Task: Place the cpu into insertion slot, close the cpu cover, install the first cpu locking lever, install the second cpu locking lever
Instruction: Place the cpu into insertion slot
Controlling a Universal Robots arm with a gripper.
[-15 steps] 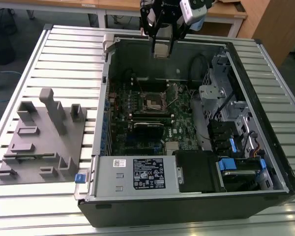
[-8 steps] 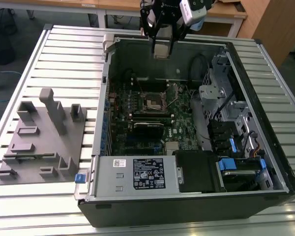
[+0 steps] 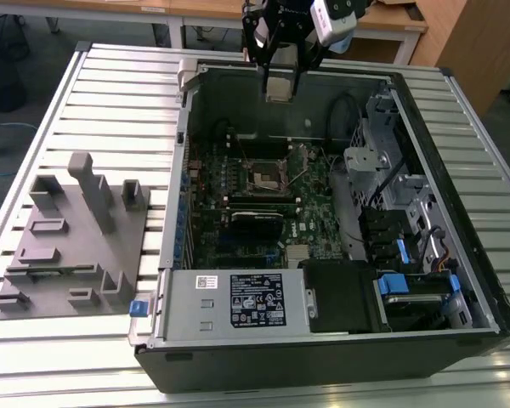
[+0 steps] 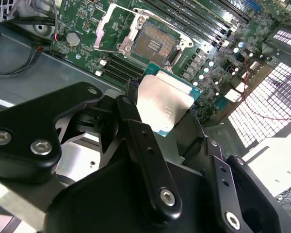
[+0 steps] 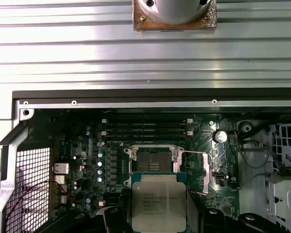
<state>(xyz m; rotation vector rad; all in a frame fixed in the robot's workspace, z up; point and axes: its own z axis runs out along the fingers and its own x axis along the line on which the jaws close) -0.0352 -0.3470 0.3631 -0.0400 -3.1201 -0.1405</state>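
Note:
My gripper (image 3: 279,83) hangs high over the far wall of the open computer case (image 3: 178,255), shut on the cpu (image 3: 278,88). In both wrist views the cpu (image 4: 166,103) (image 5: 159,200) is a flat square chip with a dull silver top, pinched at two opposite edges between the black fingers (image 4: 136,131). The insertion slot (image 3: 266,175) (image 4: 153,44) (image 5: 154,160) lies bare on the green motherboard, well below the chip. Beside the slot in the second wrist view, the cpu cover (image 4: 103,30) stands swung open. A thin wire locking lever (image 5: 202,171) sticks out next to the slot.
A silver power-supply box (image 3: 238,299) with a white label fills the case's near corner. Drive bays with blue tabs (image 3: 412,285) and cables line the exterior view's right. A grey fixture plate (image 3: 68,242) lies on the slatted aluminium table (image 3: 119,85) at the exterior view's left.

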